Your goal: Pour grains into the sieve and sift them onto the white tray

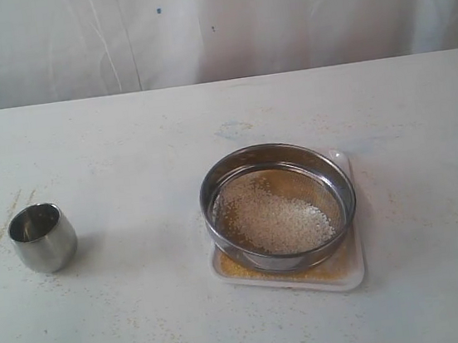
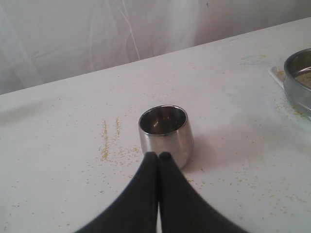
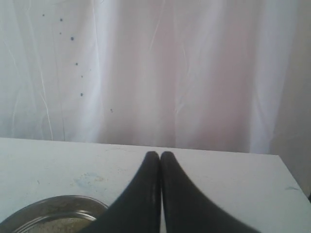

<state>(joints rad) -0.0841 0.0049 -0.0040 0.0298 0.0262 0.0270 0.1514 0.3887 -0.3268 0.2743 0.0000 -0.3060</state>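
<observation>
White tray (image 1: 344, 275) beneath sieve (image 1: 236, 162); cup (image 1: 44, 241) apart

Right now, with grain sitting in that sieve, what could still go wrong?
The sieve nearly fills the white tray, so shaking may fling grains over its low rim onto the table. The shut left fingers point at the steel cup; a forward move might tip it.

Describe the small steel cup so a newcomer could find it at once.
On the white table, look to the left side of the exterior view, well apart from the sieve on its white tray. The cup stands upright there alone: small, rounded, shiny steel, whereas the sieve is wide, shallow and holds grains.
</observation>
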